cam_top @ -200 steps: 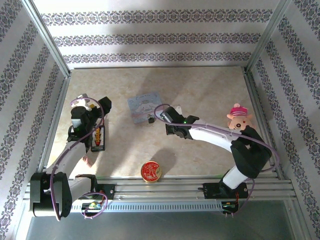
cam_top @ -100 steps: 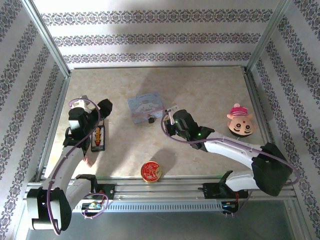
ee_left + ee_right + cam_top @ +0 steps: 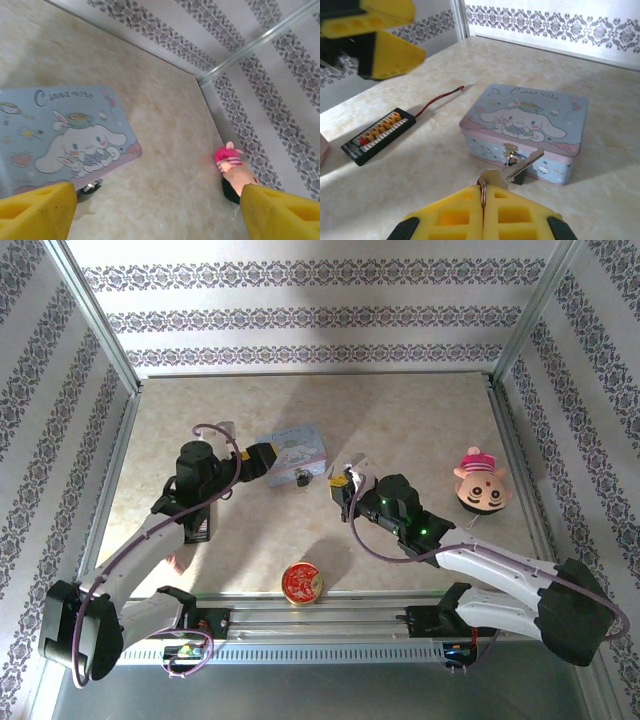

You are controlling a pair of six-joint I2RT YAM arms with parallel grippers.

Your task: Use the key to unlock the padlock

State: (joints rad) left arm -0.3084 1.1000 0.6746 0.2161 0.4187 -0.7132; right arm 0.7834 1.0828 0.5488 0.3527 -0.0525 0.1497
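Note:
The tiny dark padlock [image 3: 518, 176] hangs on the front hasp of the pastel-blue box [image 3: 530, 120], its metal shackle up. My right gripper [image 3: 483, 189] is shut on the silvery key [image 3: 522, 165], whose blade points up-right across the padlock, held well above it. From above, the right gripper [image 3: 340, 485] sits just right of the padlock [image 3: 301, 478]. My left gripper [image 3: 258, 458] stands open at the left end of the box [image 3: 292, 450]. Its wrist view shows the padlock [image 3: 89, 188] under the edge of the box [image 3: 60, 135], nothing between the fingers.
A black connector board [image 3: 377, 132] with a red wire lies left of the box. A round red-and-gold tin [image 3: 301, 582] sits near the front edge. A plush toy [image 3: 481, 480] stands at the right. Patterned walls enclose the table.
My left gripper has swung right from the connector board to the left end of the box. The right arm has swung its elbow outward, its gripper rising with the key.

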